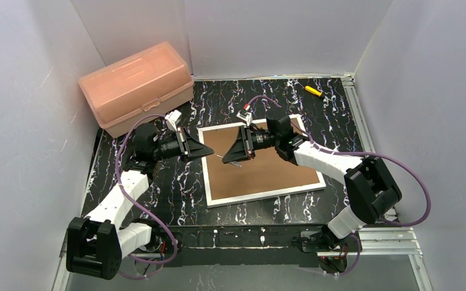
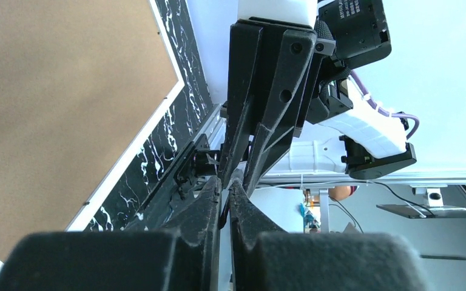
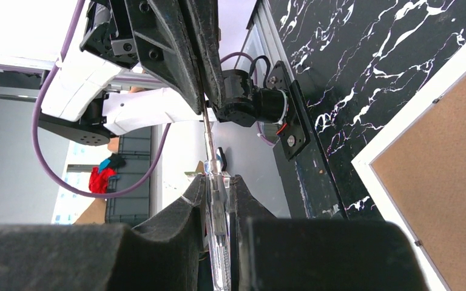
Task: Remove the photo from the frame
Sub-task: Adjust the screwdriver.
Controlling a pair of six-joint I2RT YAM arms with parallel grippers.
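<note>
**A:** Top view, dead centre: the frame (image 1: 267, 176) lies flat on the black marbled table (image 1: 176, 182), brown back facing up, narrow white border all round.

**B:** And the photo?

**A:** Can't see it from any camera. Only the fibreboard back shows.

**B:** Both arms meet over the frame's left edge in that picture. The left gripper (image 1: 209, 151) points in from the left and the right gripper (image 1: 226, 159) from the right, tips almost nose to nose.

**A:** Look at the right wrist view. A small screwdriver's clear handle (image 3: 217, 236) stands between the right gripper's fingers, low in the middle of the picture. That gripper is clamped on it, no doubt.

**B:** The screwdriver's thin metal shaft runs up the picture to the left gripper's tips, just above centre.

**A:** The left gripper's fingers are pressed together, with barely a slit between them in its own wrist view. Whether they actually pinch the shaft's far end, I can't tell.

**B:** Both grippers appear to hang above the frame. Its corner sits at the lower right of the right wrist view, well behind the fingers.

**A:** Around the edges, a pink plastic box (image 1: 136, 85) sits at the upper left of the top view with its lid down. A small yellow-handled tool (image 1: 312, 91) lies near the table's top right corner.
</note>
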